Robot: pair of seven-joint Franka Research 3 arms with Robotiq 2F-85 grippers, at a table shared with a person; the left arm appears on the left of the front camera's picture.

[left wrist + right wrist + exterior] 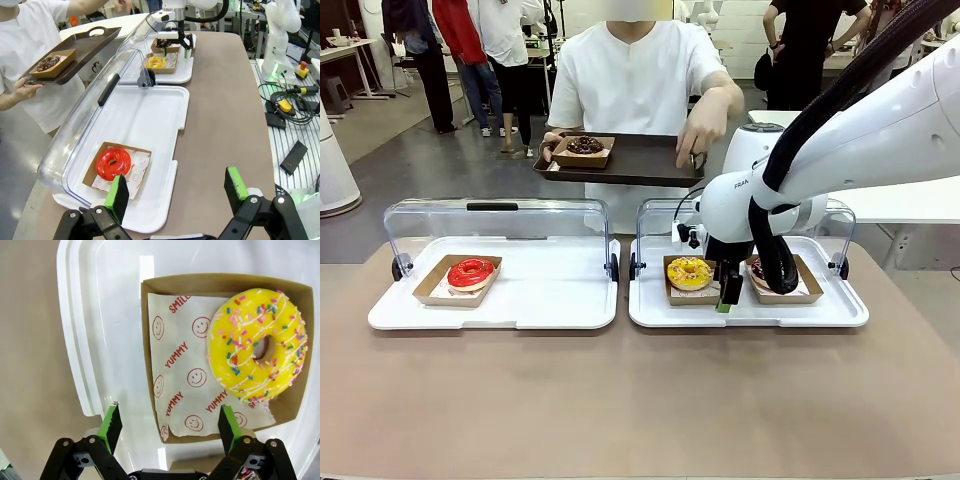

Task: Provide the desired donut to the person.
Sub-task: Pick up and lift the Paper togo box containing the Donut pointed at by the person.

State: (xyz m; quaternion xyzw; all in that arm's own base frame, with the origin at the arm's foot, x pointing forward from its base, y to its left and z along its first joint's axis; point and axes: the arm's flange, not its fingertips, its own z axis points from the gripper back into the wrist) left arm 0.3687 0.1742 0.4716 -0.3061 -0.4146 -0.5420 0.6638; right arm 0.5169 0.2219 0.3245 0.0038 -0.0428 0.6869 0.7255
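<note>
The person (635, 75) in a white T-shirt stands across the table holding a brown tray (640, 165) that carries a chocolate donut (584, 146) in a cardboard box. A red donut (471, 272) lies in its box in the left white tray (550, 300). A yellow sprinkled donut (689, 272) sits in the right white tray (820, 312), beside a dark donut (759, 270) partly hidden by my right arm. My right gripper (169, 426) hangs open just above the yellow donut's box (175, 285), beside the donut (257, 345). My left gripper (176, 192) is open, above the table edge near the red donut (113, 163).
Both white trays have clear lids (500, 215) swung up at the back. The table in front of the trays is bare brown surface (620, 400). Other people stand far behind. Cables and devices lie off the table's side (285, 105).
</note>
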